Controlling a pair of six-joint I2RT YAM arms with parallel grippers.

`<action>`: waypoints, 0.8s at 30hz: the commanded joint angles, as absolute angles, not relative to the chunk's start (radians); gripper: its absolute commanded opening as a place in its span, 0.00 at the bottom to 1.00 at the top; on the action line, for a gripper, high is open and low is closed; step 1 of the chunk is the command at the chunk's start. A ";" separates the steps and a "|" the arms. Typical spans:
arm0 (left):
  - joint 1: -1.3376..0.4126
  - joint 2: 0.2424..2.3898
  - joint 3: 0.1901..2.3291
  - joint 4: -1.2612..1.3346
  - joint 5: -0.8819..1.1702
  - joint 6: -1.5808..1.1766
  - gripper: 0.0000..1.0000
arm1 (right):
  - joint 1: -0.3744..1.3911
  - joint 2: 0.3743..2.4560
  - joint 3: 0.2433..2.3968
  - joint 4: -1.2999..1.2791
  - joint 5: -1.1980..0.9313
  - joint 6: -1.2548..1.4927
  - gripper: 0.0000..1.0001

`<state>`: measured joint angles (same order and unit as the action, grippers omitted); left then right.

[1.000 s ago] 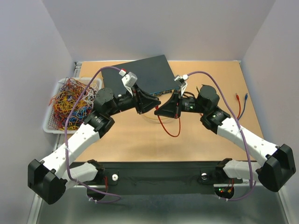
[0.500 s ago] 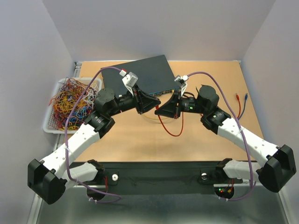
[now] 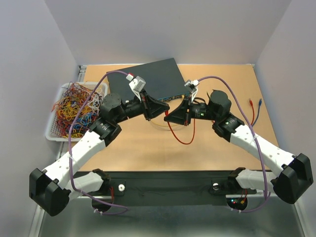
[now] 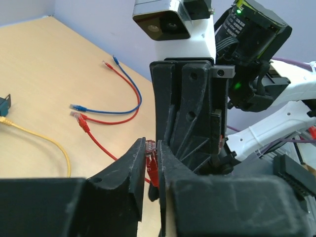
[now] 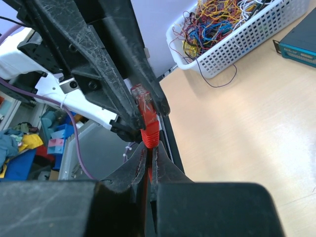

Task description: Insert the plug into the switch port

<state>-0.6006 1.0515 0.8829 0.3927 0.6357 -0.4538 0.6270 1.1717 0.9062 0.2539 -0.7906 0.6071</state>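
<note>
The white basket of spare wires sits well to the left of the left claw, out of the way. That claw's jaws stand close on either side of the plug; I cannot tell whether they pinch it yet. The right claw is clamped on the red cable just behind the plug, so it juts past the fingertips, probably for a handover above the surface. The plug is small and red with a ribbed boot. The switch lies just behind both claws.

No text, label, brand or number can be read in any view; the flat dark blue-grey metal switch box shows no legible lettering.
</note>
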 commanded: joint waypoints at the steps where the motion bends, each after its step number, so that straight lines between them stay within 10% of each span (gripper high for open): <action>1: -0.600 1.043 0.902 0.430 0.627 -0.445 0.05 | 0.624 1.149 0.959 0.272 -0.795 0.588 0.00; 5: -0.600 1.046 0.899 0.425 0.618 -0.446 0.00 | 0.624 1.147 0.966 0.247 -0.761 0.581 0.00; 10: -0.600 1.040 0.914 0.367 0.525 -0.448 0.00 | 0.624 1.134 1.017 0.115 -0.658 0.473 0.57; 24: -0.606 1.037 0.940 0.308 0.229 -0.704 0.00 | 0.683 1.155 1.250 -0.253 -0.253 0.270 0.46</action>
<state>-0.6022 1.0519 0.8856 0.2562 0.2989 -0.6224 0.6418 1.1397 1.1851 -0.1715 -0.3813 0.3290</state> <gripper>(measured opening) 0.099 0.489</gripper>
